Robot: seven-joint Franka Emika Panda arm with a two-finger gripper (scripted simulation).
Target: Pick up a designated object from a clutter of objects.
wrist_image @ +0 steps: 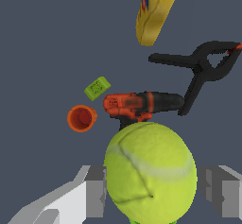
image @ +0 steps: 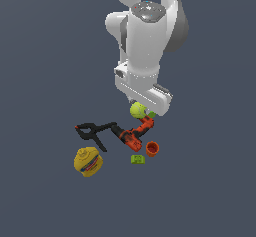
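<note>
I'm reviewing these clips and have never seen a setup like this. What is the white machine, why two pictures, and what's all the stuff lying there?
These are simulator renders. The white machine is a robot arm. One picture looks at the scene from outside; the other comes from a camera on the arm's wrist, looking past its tool. The tool's two grey fingers sit on either side of a tennis ball, which looks raised above the other items. Whether they press it is hard to tell. On the dark surface lie a drill, a black clamp, a yellow bottle, an orange cup and a green block.
</note>
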